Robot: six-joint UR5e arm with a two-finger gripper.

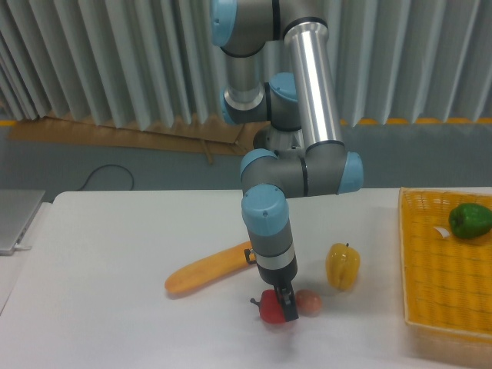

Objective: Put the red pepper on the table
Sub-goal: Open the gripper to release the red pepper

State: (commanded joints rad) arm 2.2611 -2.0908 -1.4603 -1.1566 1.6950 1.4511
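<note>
The red pepper [269, 309] is small and glossy, with its dark stem pointing left. It is low at the white table [115, 254], in the front middle, and looks to be touching the surface. My gripper [285, 304] points straight down and its dark fingers [290, 307] clasp the pepper's right side. One finger shows in front of the pepper and the other is hidden behind it. The gripper looks shut on the pepper.
A small peach-coloured round thing [310, 301] lies just right of the gripper. A yellow pepper [342, 266] stands further right. A long orange vegetable [206, 271] lies to the left. A yellow woven basket [442, 284] at the right edge holds a green pepper [470, 220].
</note>
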